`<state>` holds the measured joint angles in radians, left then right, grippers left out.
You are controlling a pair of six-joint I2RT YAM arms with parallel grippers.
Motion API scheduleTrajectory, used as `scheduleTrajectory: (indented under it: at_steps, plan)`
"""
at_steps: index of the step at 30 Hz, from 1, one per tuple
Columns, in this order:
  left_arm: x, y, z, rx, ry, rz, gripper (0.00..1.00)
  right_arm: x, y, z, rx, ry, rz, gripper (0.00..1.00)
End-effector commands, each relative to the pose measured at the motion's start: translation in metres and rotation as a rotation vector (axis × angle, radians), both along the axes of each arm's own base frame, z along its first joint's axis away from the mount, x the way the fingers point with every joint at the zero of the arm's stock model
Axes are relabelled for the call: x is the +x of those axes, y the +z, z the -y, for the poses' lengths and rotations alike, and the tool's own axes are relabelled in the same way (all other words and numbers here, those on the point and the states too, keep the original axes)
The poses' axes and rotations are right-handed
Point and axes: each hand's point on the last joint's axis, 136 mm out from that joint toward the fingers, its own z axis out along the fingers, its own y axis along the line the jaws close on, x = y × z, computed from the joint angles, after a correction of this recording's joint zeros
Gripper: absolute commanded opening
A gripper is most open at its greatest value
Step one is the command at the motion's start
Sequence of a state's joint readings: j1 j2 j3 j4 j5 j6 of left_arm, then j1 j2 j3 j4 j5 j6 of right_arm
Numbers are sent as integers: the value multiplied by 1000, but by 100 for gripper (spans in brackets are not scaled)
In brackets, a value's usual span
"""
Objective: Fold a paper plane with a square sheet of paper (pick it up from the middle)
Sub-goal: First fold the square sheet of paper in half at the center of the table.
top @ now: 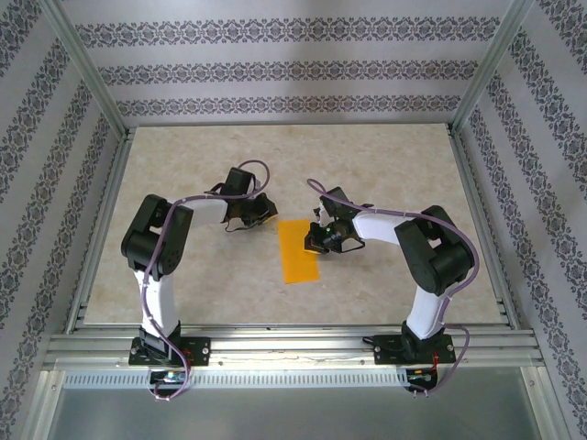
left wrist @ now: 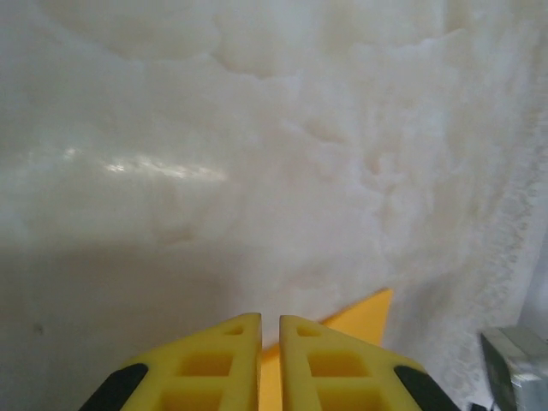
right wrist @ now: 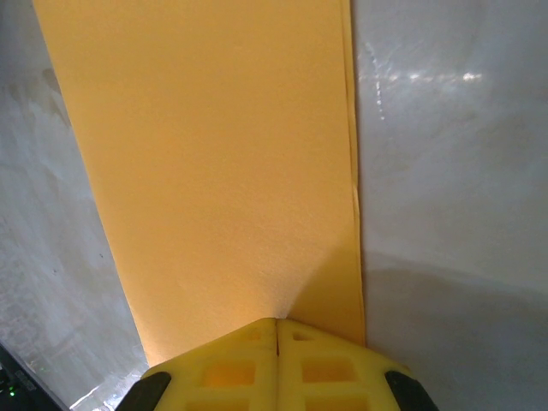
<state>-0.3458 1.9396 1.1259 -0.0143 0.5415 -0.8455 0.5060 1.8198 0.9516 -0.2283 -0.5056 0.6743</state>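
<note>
Marbled tabletop (top: 385, 174) inside patterned walls. Orange paper (top: 298, 250), folded to narrow strip, lies flat at centre. Right gripper (right wrist: 276, 324) shut, tips over paper's near edge; contact unclear. Left gripper (left wrist: 270, 318) slightly parted, empty, left of paper; paper corner (left wrist: 364, 312) peeks beyond fingers.

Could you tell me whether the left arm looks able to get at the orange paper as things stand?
Probably yes. The left gripper sits just left of the folded orange paper, with hardly any gap between them. The right gripper, shut, presses on the paper's right side, leaving the left edge free.
</note>
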Motion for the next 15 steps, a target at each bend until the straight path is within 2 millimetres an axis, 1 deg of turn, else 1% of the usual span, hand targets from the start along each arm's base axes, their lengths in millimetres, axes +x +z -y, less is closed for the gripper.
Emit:
scheduleTrajectory:
  at_steps: [1, 3, 5, 7, 9, 11, 13, 15]
  plan:
    - [-11, 46, 4, -22, -21, 67, 16, -22, -26, 27, -134, -27, -96, 0]
    - [-30, 52, 13, -40, -46, 58, 15, -21, -25, 27, -133, -29, -93, 0]
    - [-53, 53, 27, -78, -90, 46, 15, -20, -24, 27, -135, -31, -90, 0]
    - [-77, 49, 38, -101, -126, 24, 15, -20, -22, 27, -133, -32, -87, 0]
    - [-99, 48, 54, -134, -178, 22, 15, -20, -21, 26, -128, -33, -85, 0]
    - [-121, 38, 66, -130, -234, -6, 15, -20, -21, 27, -132, -34, -84, 0]
    - [-135, 26, 71, -126, -248, -22, 15, -20, -22, 27, -132, -34, -84, 0]
    - [-144, 20, 75, -167, -247, -30, 15, -20, -21, 27, -131, -37, -83, 0]
